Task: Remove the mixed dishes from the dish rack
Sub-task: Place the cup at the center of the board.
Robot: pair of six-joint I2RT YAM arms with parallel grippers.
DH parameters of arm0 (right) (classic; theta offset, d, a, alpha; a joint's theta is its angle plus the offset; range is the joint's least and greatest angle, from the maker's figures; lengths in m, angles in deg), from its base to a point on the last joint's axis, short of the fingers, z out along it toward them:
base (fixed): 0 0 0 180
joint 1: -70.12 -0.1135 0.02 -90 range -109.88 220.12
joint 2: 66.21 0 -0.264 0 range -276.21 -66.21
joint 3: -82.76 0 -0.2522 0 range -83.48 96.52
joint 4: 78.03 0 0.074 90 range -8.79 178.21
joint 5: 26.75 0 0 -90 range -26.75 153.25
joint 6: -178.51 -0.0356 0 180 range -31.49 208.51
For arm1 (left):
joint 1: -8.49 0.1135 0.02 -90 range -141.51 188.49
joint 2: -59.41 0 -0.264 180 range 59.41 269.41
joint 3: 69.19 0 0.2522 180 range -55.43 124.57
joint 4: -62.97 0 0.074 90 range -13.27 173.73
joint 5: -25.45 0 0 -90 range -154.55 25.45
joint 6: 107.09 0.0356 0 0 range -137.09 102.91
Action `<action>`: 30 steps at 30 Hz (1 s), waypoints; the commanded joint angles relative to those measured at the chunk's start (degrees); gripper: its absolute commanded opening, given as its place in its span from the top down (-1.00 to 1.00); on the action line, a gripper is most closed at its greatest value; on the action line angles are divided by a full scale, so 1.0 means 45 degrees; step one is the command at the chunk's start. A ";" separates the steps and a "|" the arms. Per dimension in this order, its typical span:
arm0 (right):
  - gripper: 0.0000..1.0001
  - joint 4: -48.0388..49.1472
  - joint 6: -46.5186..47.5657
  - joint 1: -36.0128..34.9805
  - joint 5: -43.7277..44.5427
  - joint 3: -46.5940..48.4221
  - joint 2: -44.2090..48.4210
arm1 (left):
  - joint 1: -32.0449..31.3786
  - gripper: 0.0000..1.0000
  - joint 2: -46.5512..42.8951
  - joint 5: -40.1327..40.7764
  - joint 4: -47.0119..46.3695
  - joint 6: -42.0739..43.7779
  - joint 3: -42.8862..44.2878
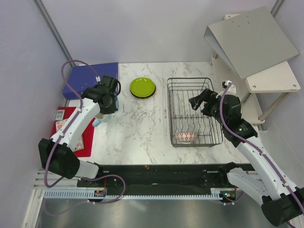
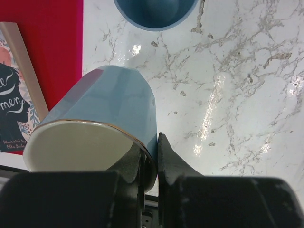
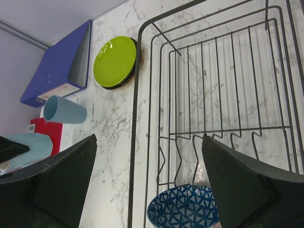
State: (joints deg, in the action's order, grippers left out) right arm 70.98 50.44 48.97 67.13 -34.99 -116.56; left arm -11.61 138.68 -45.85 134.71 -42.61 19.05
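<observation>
My left gripper (image 2: 151,142) is shut on the rim of a light blue cup (image 2: 104,114), one finger inside and one outside. The cup hangs tilted over the table's left side, beside the red book. A second light blue cup (image 2: 154,12) stands just beyond it. In the top view the left gripper (image 1: 108,104) is near the blue binder. My right gripper (image 3: 148,140) is open above the black wire dish rack (image 3: 135,118), holding nothing. A blue patterned bowl (image 3: 185,211) sits at the rack's near end. The top view shows a red-and-white bowl (image 1: 186,137) there. A lime green plate (image 1: 142,87) lies on a black plate left of the rack (image 1: 170,114).
A blue ring binder (image 1: 90,76) lies at the back left. A red book (image 1: 71,128) lies at the left edge. A white shelf (image 1: 275,78) carrying a grey binder (image 1: 249,40) stands at the back right, close to the rack.
</observation>
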 commanded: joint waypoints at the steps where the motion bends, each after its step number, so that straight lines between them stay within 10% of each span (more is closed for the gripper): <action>1: -0.96 0.0041 0.0216 -0.0008 -0.0080 -0.0209 0.0154 | 0.0695 0.97 0.0332 -0.0422 -0.0383 0.0104 0.0285; 30: -0.96 0.0607 0.0333 -0.0008 -0.0706 -0.0815 -0.0472 | 0.2630 0.87 0.3441 -0.3022 -0.2063 0.0045 -0.0164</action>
State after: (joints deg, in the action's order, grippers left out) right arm 71.59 50.88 48.97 64.45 -38.68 -118.57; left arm -0.55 153.98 -59.05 127.24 -42.94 17.47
